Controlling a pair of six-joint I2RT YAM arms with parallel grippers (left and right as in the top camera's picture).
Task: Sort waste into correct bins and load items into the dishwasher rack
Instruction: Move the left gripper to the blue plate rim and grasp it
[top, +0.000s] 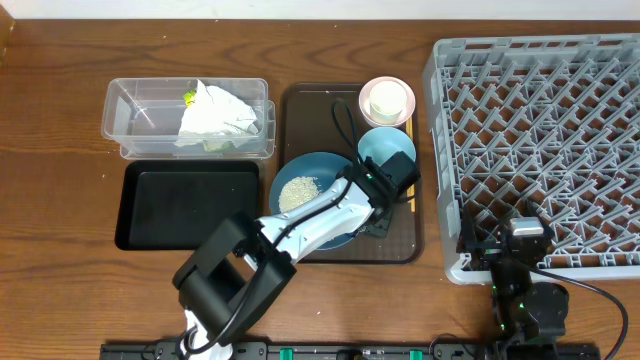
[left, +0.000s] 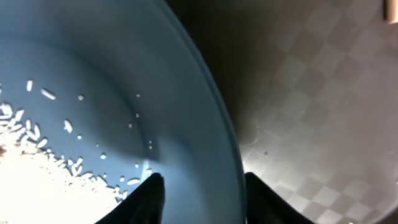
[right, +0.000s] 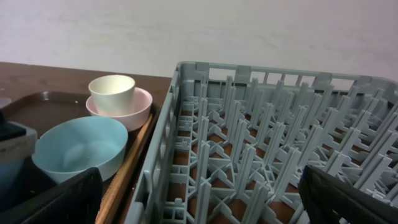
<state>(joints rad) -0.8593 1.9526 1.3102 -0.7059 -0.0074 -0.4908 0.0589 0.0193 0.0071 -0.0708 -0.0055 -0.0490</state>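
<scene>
The wide blue dish lies on the brown serving tray with a heap of rice in it. My left gripper reaches over the dish's right side. In the left wrist view the left gripper is open and straddles the rim of the dish: one finger inside near the rice, the other outside over the tray. The grey dishwasher rack stands on the right. My right gripper hangs wide open over the rack's front left corner, holding nothing.
A light-blue bowl and a pinkish bowl holding a white cup sit on the tray's right side. The clear tub holds a napkin and a yellow-green wrapper. The black tray lies in front of it.
</scene>
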